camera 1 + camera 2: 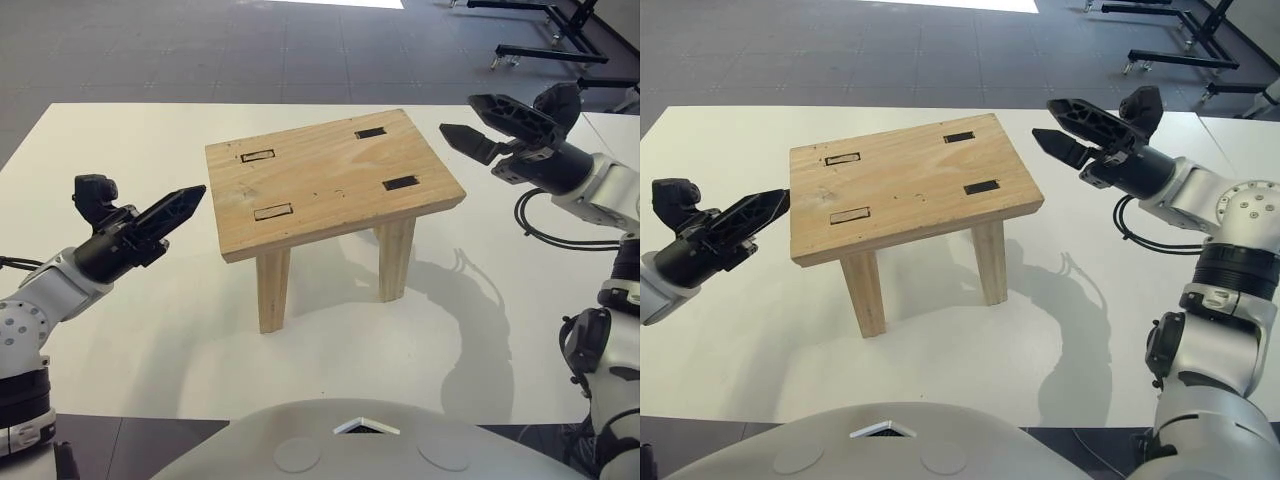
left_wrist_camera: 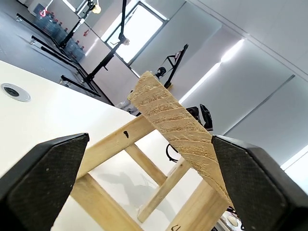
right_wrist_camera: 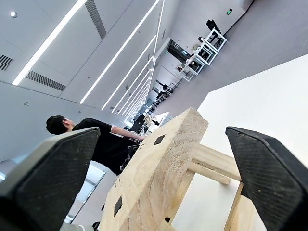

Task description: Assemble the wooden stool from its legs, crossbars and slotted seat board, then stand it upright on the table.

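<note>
My left gripper (image 1: 188, 203) hangs over the left part of the tabletop (image 1: 120, 330), between its left edge and the stool. Its two fingers are spread wide and have hold of nothing. Their tips point at the left end of the seat board (image 1: 330, 180), close to it but not touching. From my left wrist I see that end of the board framed between the two black pads (image 2: 43, 178), with a crossbar (image 2: 113, 144) running beneath it.

The stool (image 1: 335, 215) stands upright on its legs near the middle of the tabletop, a little toward the far edge. The seat board lies flat on top, turned slightly askew to the table's edges. Four slots (image 1: 257, 155) are cut through it. The pair nearer the left edge look pale, and the pair nearer the right edge look dark. Two legs (image 1: 272, 290) show below the near side of the seat.

My right gripper (image 1: 458, 115) is raised above the right part of the tabletop, near the far right corner of the seat and apart from it. Its fingers are also spread wide, with nothing between them.
</note>
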Action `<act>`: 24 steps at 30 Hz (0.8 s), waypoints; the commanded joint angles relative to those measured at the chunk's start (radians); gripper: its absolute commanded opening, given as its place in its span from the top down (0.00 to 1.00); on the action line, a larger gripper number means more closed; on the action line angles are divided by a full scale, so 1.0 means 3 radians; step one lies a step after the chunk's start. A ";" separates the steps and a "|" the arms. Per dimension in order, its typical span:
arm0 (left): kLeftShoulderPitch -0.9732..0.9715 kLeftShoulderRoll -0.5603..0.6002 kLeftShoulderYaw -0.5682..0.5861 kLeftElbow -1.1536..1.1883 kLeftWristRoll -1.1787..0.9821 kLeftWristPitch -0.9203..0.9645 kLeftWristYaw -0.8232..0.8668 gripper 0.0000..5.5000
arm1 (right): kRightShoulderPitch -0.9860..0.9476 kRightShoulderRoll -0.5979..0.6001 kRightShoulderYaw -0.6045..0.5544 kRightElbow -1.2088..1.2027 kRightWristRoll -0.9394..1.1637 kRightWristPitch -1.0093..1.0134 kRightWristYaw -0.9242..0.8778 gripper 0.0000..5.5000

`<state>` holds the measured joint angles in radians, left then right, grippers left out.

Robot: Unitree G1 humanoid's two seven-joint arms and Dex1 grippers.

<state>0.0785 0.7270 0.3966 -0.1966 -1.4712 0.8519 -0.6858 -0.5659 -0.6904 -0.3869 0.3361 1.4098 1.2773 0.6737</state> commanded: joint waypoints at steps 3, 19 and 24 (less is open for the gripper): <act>-0.0266 -0.0135 0.0202 0.0023 0.0720 -0.0591 0.0069 0.15 | 0.0572 0.0679 0.0189 -0.1059 -0.1286 -0.1764 -0.0205 0.12; 0.0230 -0.1617 -0.0560 -0.1222 0.3045 -0.2541 0.0941 0.15 | 0.1449 0.2087 0.0913 -0.1844 -0.3192 -0.4384 -0.0843 0.12; -0.0070 -0.1661 -0.0706 -0.0547 0.3234 -0.2858 0.0800 0.15 | 0.1388 0.2148 0.0985 -0.1639 -0.3196 -0.4476 -0.0833 0.12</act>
<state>0.0768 0.2265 0.2299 -0.4463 -0.5565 -0.0188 -0.4214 -0.1365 -0.0561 -0.1223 -0.1877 0.4642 -0.0761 0.4105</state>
